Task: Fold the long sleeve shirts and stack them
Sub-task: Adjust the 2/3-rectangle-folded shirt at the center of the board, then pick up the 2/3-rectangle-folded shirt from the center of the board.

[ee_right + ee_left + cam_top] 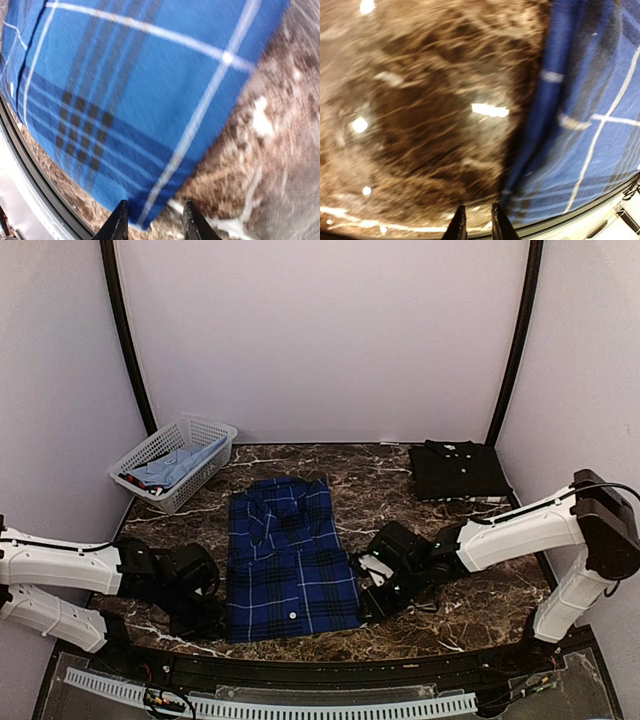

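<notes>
You have two long sleeve shirts on the table (385,485). The plaid shirt (290,560) lies flat in the middle, nearer the near edge, folded to a long rectangle; its long axis runs from the near edge to the far edge, collar pointing to the far edge. The black shirt (460,470) lies folded at the far right corner, well apart from the plaid one, with its collar also towards the far edge. Your left gripper (477,222) sits low over bare table just beside the plaid shirt's left edge, near its near left corner, fingers a narrow gap apart with nothing in them. Your right gripper (154,222) is at the shirt's near right corner, fingers moderately apart with the cloth corner lying between them; it looks unpinched, though the blur makes that uncertain. One white basket (205,472) stands at the far left corner, holding a light-blue cloth (170,468).
</notes>
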You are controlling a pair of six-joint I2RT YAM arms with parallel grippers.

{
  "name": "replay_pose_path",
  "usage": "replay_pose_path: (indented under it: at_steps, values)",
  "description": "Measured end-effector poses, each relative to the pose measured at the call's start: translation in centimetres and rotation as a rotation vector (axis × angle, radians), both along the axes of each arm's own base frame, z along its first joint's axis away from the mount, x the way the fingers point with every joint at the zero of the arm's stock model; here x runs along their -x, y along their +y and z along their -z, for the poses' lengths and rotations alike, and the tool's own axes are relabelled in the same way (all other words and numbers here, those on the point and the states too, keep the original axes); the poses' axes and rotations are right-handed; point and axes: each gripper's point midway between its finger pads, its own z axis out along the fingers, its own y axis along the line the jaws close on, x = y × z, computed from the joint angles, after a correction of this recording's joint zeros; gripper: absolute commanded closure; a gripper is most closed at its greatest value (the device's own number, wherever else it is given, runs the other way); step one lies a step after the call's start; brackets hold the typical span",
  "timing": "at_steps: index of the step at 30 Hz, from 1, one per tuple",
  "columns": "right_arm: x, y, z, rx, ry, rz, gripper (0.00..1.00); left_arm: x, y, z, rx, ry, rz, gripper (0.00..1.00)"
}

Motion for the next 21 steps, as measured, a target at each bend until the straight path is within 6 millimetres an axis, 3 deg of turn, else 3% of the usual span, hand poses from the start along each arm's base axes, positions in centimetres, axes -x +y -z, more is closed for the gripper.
replay_pose_path:
  at_steps: [9, 21]
  values:
    - [1.3, -1.7, 0.0, 0.043, 0.046, 0.001, 0.64, 0.8, 1.1, -0.9, -0.005, 0.003, 0.001, 0.78]
    - [1.9, -0.4, 0.0, 0.033, 0.085, 0.003, 0.67, 0.0, -0.1, -1.4, 0.046, -0.034, 0.017, 0.76]
